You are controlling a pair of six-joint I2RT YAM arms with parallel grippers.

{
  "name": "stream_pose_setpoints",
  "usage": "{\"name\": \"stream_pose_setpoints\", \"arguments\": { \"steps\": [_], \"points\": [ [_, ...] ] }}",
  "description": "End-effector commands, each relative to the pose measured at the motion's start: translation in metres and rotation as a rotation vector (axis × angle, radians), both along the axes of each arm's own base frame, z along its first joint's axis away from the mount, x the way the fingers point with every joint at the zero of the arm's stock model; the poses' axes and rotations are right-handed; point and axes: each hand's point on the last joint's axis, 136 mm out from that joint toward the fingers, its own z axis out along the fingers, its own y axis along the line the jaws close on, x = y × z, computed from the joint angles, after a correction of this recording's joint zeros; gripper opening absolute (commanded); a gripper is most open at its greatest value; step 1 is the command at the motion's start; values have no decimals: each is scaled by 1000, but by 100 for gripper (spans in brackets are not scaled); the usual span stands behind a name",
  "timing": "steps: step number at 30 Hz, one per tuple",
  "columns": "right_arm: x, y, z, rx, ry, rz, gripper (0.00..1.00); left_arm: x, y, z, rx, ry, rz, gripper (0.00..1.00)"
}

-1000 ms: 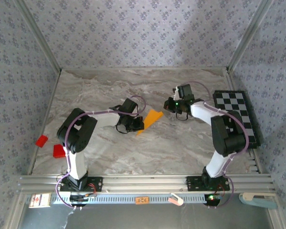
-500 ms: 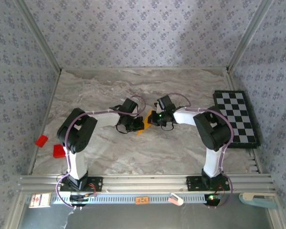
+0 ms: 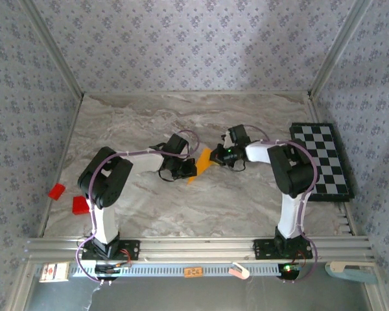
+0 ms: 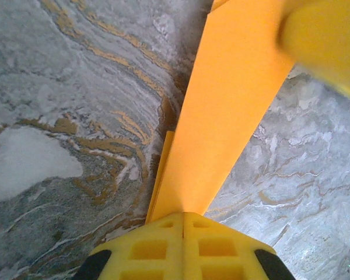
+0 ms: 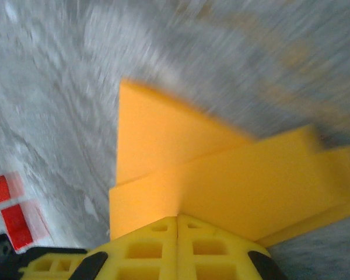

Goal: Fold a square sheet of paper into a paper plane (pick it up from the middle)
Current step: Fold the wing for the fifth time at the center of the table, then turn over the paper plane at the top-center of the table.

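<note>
Orange paper plane [image 3: 203, 162]: flat on the table.
Left gripper [image 4: 184, 224]: shut, pressing it down.
Right gripper [image 5: 178, 227]: shut, sweeping over it; its wrist view catches red blocks [image 5: 14, 224].

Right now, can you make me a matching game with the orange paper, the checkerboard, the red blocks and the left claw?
Things:
1. orange paper
2. checkerboard
3. red blocks
4. left claw

Where or how:
A. right edge of the table
B. shut, pressing the paper down
C. left edge, near side
D. middle, folded

Pairs: 1-D, 2-A, 3-C, 4-B
</note>
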Motion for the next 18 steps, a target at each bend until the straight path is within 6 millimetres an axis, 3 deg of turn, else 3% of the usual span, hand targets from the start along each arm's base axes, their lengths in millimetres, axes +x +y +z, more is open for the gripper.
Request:
{"name": "stream_pose_setpoints", "arguments": {
  "steps": [1,6,10,13,18],
  "points": [
    [31,-54,-26,-146,-20,-138,0,-46,41,-49,200,185,4,0],
    [45,-77,-18,-159,-53,-202,0,-42,36,-43,186,173,-10,0],
    [51,-79,10,-155,-110,-199,0,-31,24,-27,141,132,-28,0],
    [46,-77,36,-165,-142,-200,1,-15,9,1,79,70,-36,1],
    [32,-88,64,-271,-188,-192,19,14,-9,64,-35,-63,-27,16]
  ]
}}
